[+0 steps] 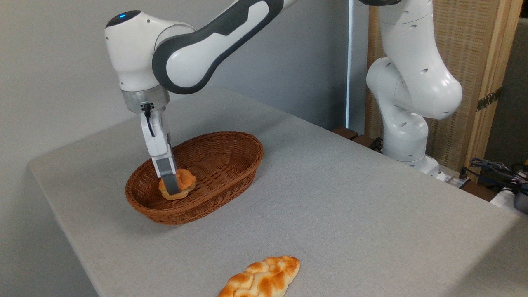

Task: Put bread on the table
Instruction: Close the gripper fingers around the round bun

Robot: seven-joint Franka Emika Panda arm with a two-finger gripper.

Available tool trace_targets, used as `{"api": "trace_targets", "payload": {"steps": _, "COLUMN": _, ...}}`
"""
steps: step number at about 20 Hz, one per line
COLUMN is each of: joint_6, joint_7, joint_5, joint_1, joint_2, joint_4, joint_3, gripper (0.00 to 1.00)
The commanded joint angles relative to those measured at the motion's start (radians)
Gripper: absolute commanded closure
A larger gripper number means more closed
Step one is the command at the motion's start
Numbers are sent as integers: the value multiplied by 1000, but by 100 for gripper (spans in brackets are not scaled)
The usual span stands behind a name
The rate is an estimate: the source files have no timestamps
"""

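The bread (188, 181), a small round golden-orange bun, lies in the left part of the brown wicker basket (231, 142). My gripper (173, 189) reaches straight down into the basket and stands over the bun. Its near grey finger (170, 179) covers the bun's left-middle face; the far finger is hidden behind the bun. The fingers seem to straddle the bun, but the view does not show whether they press on it. The bun looks as if it rests on the basket floor. The basket stands on the light grey table (330, 198).
A long braided loaf (262, 278) lies on the table near the front edge. The arm's white base (406, 136) stands past the far right edge, with cables (499, 169) beside it. A wooden screen stands behind it.
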Motion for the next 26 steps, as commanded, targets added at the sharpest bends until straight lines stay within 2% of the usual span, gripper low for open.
{"api": "trace_targets", "payload": {"steps": 1, "joint_6": 28, "joint_7": -15, "joint_5": 19, "joint_1": -3, "joint_2": -3, "joint_4": -14, "joint_3": -2, "gripper": 29}}
{"api": "trace_targets", "payload": {"steps": 2, "joint_6": 28, "joint_7": -15, "joint_5": 18, "joint_1": -3, "joint_2": -3, "joint_4": -14, "joint_3": -2, "gripper": 38}}
{"api": "trace_targets", "payload": {"steps": 3, "joint_6": 28, "joint_7": -15, "joint_5": 18, "joint_1": -3, "joint_2": -3, "joint_4": -14, "joint_3": -2, "gripper": 39}}
{"api": "trace_targets", "payload": {"steps": 5, "joint_6": 28, "joint_7": -12, "joint_5": 19, "joint_1": -3, "joint_2": -3, "joint_4": -14, "joint_3": -2, "gripper": 54}}
{"api": "trace_targets", "payload": {"steps": 7, "joint_6": 28, "joint_7": -12, "joint_5": 19, "joint_1": -3, "joint_2": 2, "joint_4": -14, "joint_3": -2, "gripper": 65}}
{"api": "trace_targets", "payload": {"steps": 8, "joint_6": 28, "joint_7": -12, "joint_5": 19, "joint_1": -3, "joint_2": 2, "joint_4": -14, "joint_3": -2, "gripper": 68}}
{"api": "trace_targets", "payload": {"steps": 26, "joint_6": 17, "joint_7": -11, "joint_5": 2, "joint_1": 3, "joint_2": -26, "joint_4": -5, "joint_3": 3, "gripper": 69}}
